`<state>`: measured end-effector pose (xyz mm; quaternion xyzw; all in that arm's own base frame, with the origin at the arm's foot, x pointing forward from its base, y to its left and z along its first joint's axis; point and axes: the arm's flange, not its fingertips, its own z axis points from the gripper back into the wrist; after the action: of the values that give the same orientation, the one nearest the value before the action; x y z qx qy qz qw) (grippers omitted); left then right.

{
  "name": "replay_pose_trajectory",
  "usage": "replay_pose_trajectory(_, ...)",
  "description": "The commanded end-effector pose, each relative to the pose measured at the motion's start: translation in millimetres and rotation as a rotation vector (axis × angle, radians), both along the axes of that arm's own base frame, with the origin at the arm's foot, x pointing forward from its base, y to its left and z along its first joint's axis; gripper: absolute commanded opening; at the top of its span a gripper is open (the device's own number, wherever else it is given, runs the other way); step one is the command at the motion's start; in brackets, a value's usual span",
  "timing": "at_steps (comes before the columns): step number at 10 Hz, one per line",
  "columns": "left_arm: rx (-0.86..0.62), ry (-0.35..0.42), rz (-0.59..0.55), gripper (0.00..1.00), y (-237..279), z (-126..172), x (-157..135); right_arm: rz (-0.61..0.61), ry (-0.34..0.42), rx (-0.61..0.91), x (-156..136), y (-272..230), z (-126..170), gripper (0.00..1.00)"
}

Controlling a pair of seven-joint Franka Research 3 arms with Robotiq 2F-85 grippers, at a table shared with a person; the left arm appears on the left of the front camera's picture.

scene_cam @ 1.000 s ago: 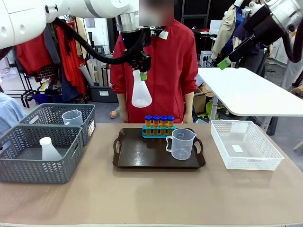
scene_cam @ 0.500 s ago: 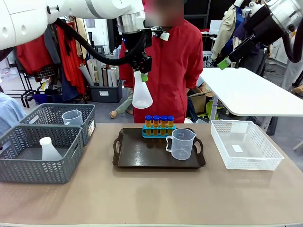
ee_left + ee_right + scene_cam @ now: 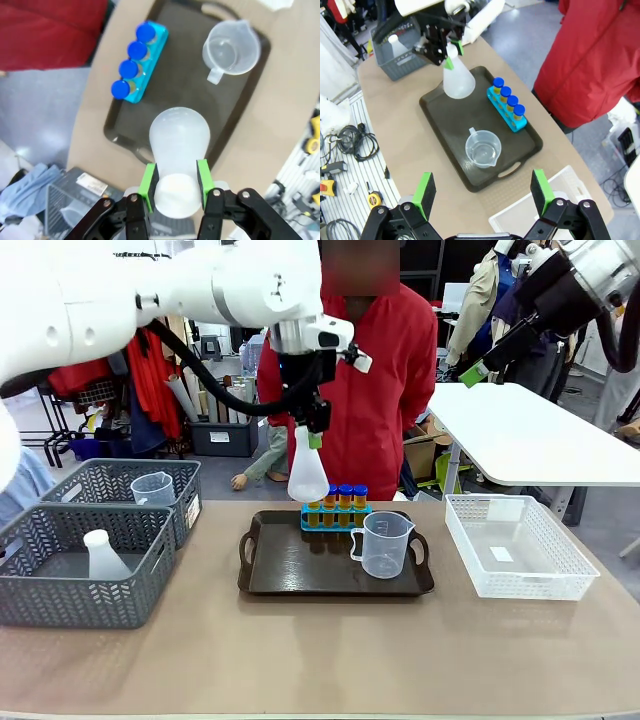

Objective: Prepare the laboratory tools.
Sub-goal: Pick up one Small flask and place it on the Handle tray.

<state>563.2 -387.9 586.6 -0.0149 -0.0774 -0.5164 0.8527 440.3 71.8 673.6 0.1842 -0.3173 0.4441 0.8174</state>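
Take the dark tray (image 3: 330,575) as your landmark. Well to its left sit the grey baskets (image 3: 85,570), one with a spare flask (image 3: 101,555), the other a spare beaker (image 3: 152,488).

Above the tray's left rear, your left gripper (image 3: 309,430) has its green pads pinched on the neck of the conical flask (image 3: 308,475), which hangs clear of the tray surface. At the tray's back edge stand the four blue-capped tubes (image 3: 337,503); the flask's belly overlaps the leftmost one in the front view, so a slightly rearward descent could knock the rack. The measuring beaker (image 3: 381,545) stands on the tray's right half.

Your right gripper (image 3: 482,192) hangs high off to the tray's right, fingers spread wide, holding nothing.

You cannot judge the flask's exact height over the tray.
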Motion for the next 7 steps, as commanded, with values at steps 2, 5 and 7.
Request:
replay_pose_trajectory(2, 0.003, 0.005, -0.062, 0.00, 2, -36, -2, 0.008, -0.003, 0.006, 0, -1, 1, 1.00)
replay_pose_trajectory(5, -0.034, 0.005, -0.056, 0.00, 6, -71, -7, 0.008, -0.003, 0.006, 0, -1, 1, 1.00)
replay_pose_trajectory(7, 0.012, -0.022, -0.013, 0.00, 9, -90, -13, 0.008, -0.003, 0.006, 0, -1, 1, 1.00)
